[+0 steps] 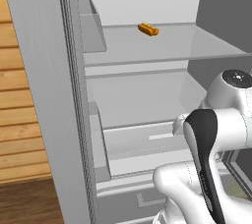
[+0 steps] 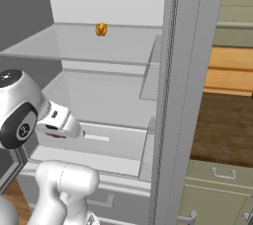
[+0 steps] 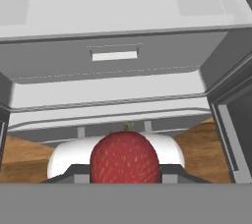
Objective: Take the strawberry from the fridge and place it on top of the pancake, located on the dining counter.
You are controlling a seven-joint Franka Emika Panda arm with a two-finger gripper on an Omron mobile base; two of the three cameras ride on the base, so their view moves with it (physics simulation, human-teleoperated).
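Note:
The strawberry [image 3: 125,158], dark red with pale seeds, sits large at the bottom of the hand view. My gripper [image 3: 125,175] is shut on it, with a dark fingertip on each side. The fridge [image 1: 162,46] stands open in front of me, white inside, with glass shelves and a lower drawer [image 3: 114,55]. In the base views my arm [image 2: 29,110] is bent low in front of the fridge's [image 2: 99,46] lower shelf. The pancake and the dining counter are out of view.
An orange-yellow hotdog-like food [image 1: 148,29] [image 2: 101,29] lies on the upper glass shelf. The open door edges [image 1: 44,95] [image 2: 188,95] flank the opening on both sides. Wooden cabinets [image 1: 19,110] and pale drawers [image 2: 217,179] stand beyond them. Wood floor [image 3: 206,154] lies below the hand.

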